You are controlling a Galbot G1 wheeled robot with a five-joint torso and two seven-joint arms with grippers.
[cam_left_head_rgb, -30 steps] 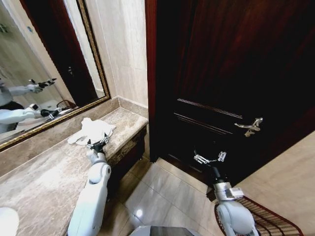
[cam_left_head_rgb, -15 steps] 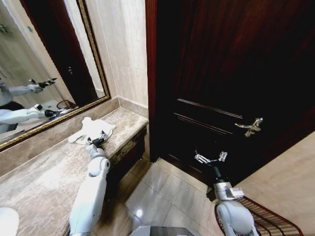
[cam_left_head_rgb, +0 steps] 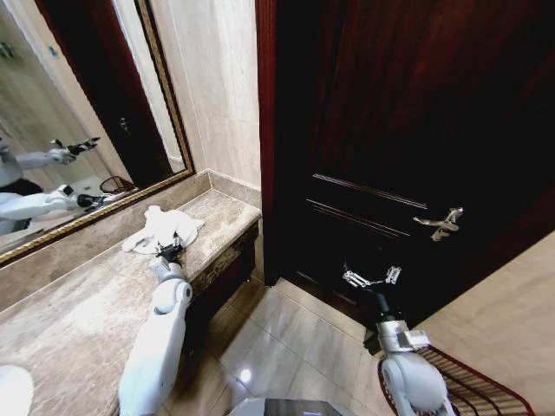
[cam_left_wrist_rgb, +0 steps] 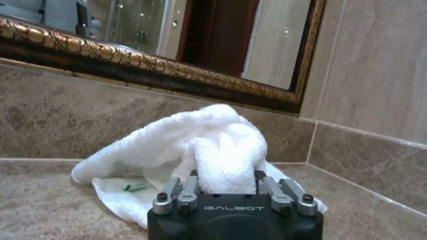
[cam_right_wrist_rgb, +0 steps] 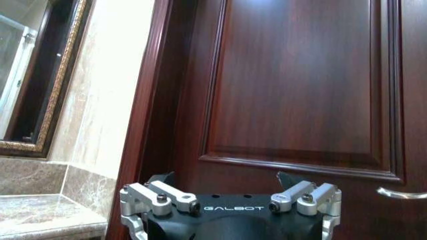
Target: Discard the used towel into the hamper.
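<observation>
Towel (cam_left_head_rgb: 162, 229), white, crumpled, lying on the brown marble desk (cam_left_head_rgb: 78, 321) near its far corner, just below the gilt-framed mirror (cam_left_head_rgb: 78, 113) and beside the beige tiled wall (cam_left_head_rgb: 217, 95). Nearest item, low at the right: hamper (cam_left_head_rgb: 473, 390), dark reddish-brown openwork, only part of its rim and side in the head view, standing on the floor close behind the right arm and well apart from the towel. Left tool (cam_left_head_rgb: 170, 250): reaching forward over the desk to the near edge of the towel; in the left wrist view a raised fold of towel (cam_left_wrist_rgb: 223, 155) sits between the fingers (cam_left_wrist_rgb: 175, 192), which stand on either side of it and are still closing on the cloth. A small green mark shows on the lower layer of towel in that view. Right tool (cam_left_head_rgb: 370, 278): held up in the air over the pale floor tiles (cam_left_head_rgb: 295, 338), fingers spread wide apart with nothing between them, pointed at the dark wooden door (cam_left_head_rgb: 408, 130). Door handle (cam_left_head_rgb: 440, 222), silver lever type, on the door beyond the right tool. Farthest: mirror reflection of the two arms.
</observation>
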